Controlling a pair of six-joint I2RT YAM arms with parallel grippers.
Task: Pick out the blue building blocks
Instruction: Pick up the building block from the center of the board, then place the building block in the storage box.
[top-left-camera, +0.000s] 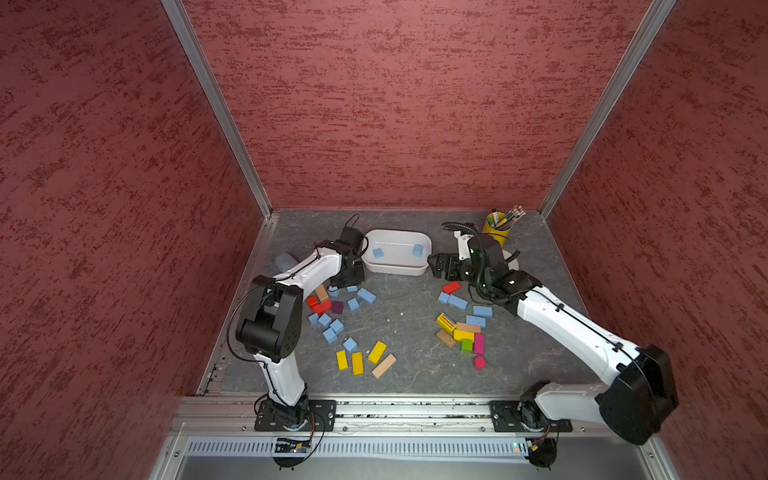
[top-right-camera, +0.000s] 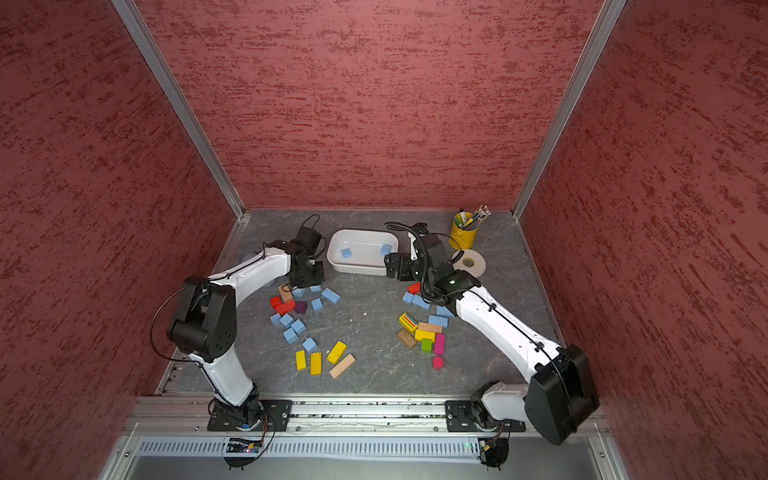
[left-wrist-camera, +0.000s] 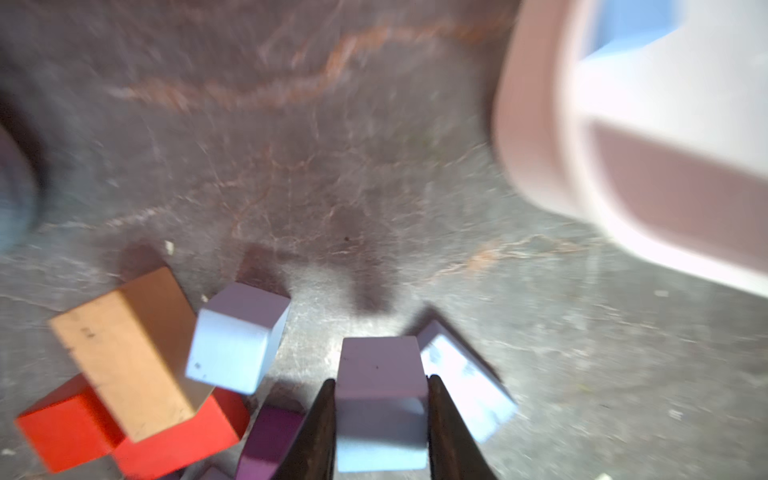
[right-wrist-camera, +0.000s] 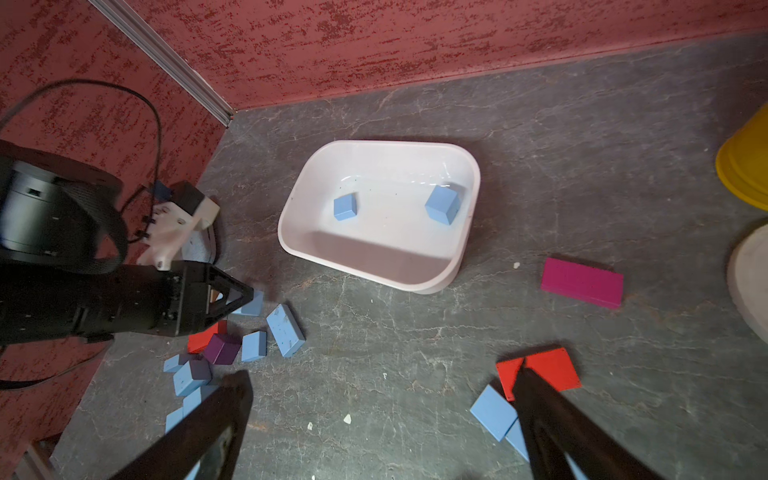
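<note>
Grip matters: our left hand (left-wrist-camera: 381, 380) pinches a blue cube (left-wrist-camera: 380, 436) low above neighbouring blocks (left-wrist-camera: 237, 345) near the white tub (left-wrist-camera: 536, 124); we should lift straight up before swinging over. Right hand (right-wrist-camera: 382, 376) hangs wide, empty.

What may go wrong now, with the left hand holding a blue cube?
1. A blue brick and a purple block lie just below the left hand; carrying the cube low may knock them.
2. The right hand hangs open beside the tub; the arms may collide at the drop.
</note>
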